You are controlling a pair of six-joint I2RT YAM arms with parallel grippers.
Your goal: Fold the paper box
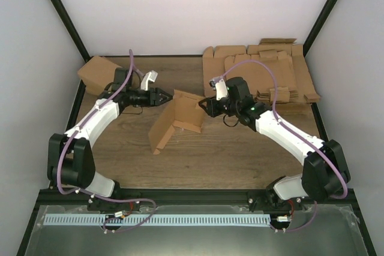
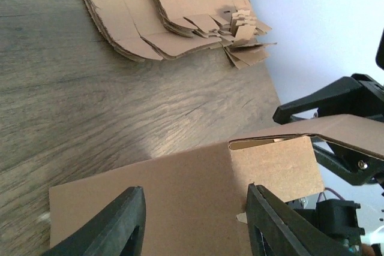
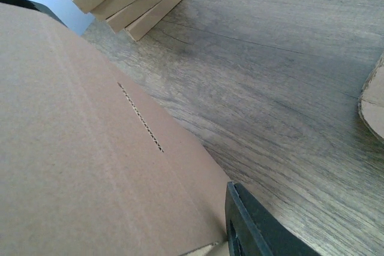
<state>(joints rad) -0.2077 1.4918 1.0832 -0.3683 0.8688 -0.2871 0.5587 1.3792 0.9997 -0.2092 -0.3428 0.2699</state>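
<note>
while the right fingers (image 3: 264,226) pinch one wall of the paper box (image 1: 177,118) to keep it upright, just left of the stack of flat sheets (image 1: 264,76), the left fingers (image 2: 123,223) stand half apart at its opposite wall, likely ready to press a flap.

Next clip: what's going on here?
Two arms are working on a half-folded box at mid-table. The right end effector pinches its right edge; the left end effector is at its upper left corner, fingers apart across a panel, grip unclear. Flat sheets sit back right, cartons back left.
</note>
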